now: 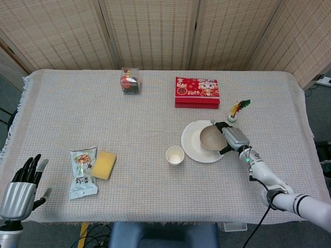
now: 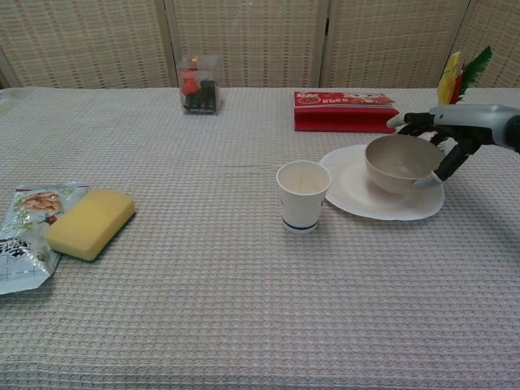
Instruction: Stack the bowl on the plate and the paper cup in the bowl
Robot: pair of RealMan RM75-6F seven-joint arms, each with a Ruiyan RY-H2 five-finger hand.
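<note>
On a cloth-covered bench [image 1: 155,206], the right hand [image 2: 455,130] grips the right rim of a stiff, smooth, likely light bowl [image 2: 402,162] over the plate [image 2: 361,195]; the flimsy paper cup [image 2: 302,195], left of the bowl, likely wants a gentle side hold.

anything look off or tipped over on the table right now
Nothing stands out. The paper cup stands upright beside the plate, and the right hand holds the bowl level over it. Nothing spilled or damaged.

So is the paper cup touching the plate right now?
Apart. The chest view shows a strip of tablecloth between the paper cup's base and the plate's near rim.
</note>
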